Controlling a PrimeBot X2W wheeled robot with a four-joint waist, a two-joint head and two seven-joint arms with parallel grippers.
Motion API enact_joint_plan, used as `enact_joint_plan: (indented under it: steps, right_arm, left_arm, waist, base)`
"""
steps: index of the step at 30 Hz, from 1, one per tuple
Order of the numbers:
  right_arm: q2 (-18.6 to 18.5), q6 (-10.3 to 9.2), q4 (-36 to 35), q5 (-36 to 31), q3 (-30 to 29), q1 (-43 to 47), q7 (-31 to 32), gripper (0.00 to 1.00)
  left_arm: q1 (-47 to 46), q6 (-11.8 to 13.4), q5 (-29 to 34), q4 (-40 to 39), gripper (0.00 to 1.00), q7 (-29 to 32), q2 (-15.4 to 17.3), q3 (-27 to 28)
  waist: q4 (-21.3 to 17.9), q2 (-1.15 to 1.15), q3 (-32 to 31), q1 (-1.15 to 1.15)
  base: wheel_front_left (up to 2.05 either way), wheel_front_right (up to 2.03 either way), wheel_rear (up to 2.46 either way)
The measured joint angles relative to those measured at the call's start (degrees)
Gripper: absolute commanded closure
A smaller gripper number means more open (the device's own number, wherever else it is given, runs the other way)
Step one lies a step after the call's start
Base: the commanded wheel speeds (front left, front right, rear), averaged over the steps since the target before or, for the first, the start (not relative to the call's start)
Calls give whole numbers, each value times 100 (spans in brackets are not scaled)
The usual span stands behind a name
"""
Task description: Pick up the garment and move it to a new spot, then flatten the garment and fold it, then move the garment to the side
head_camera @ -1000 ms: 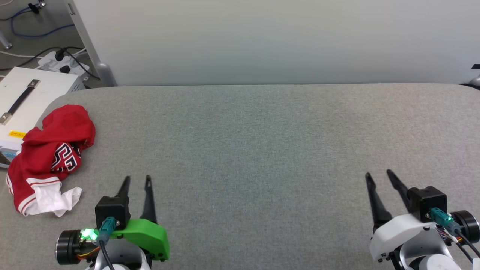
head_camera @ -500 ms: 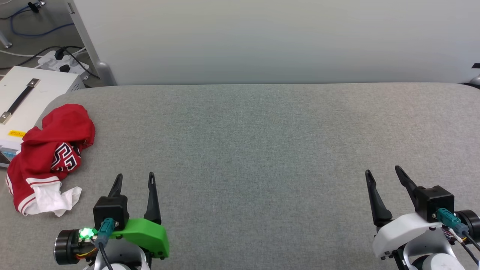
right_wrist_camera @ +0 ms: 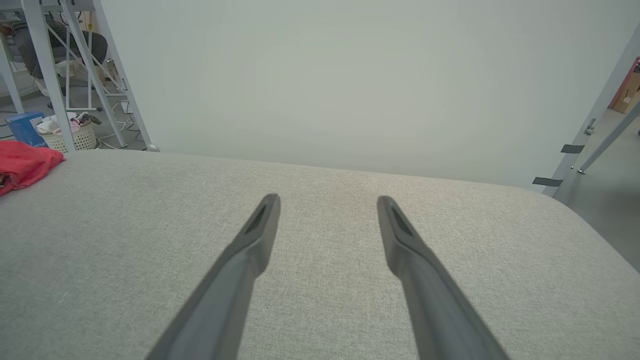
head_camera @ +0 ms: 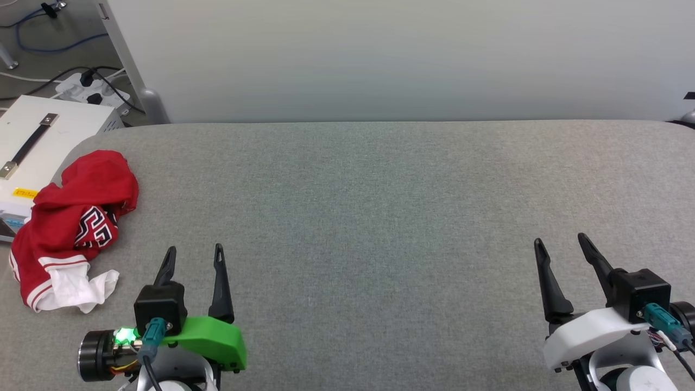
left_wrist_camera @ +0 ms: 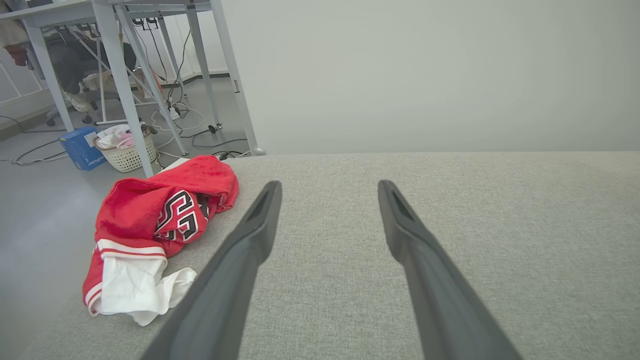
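Left jaws: the left gripper [head_camera: 195, 247] stands wide open and empty; the grey cloth of the table [head_camera: 353, 217] shows between its two dark fingers.
Right jaws: the right gripper [head_camera: 560, 238] is also spread wide and empty, with bare grey cloth in the gap.
Left arm pose: raised well above the near left of the table, with a green cover and a lit green lamp at the wrist. The fingers point away from the robot and lean slightly to its right.
Right arm pose: raised well above the near right, with a white cover at the wrist. The fingers point away from the robot and lean a little to its left. The two grippers are well apart.
Contact with table: no fingertip touches the cloth.
Shirt place: the shirt [head_camera: 65, 217] lies crumpled at the left edge of the table, near the left gripper on its left, apart from it and well apart from the right gripper.
Shirt long axis: the heap runs from near to far along that edge.
Shirt ends: the white sleeve with its striped trim lies toward the robot, and the bunched red cloth lies away from it.
Shirt lettering: a fold of black, white-edged print faces up near the middle.
Beside the table: a white box [head_camera: 32, 146] with a strap handle sits just past the shirt.
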Motion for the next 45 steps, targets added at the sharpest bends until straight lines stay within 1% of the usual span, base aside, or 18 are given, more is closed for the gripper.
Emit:
enact_joint_plan:
  steps: [22,45]
  right_arm:
    - [1,0,-208,238,-100,121,-260,0]
    - [1,0,-243,463,-138,245,-520,0]
  left_arm:
    - [23,32,-57,-33,0,-269,0,-32]
    - [113,31,-99,-35,0,-532,-4,-64]
  waist:
    - [22,0,-20,0]
    - [35,0,-14,0]
  base:
    - [0,0,0]
    - [0,0,0]
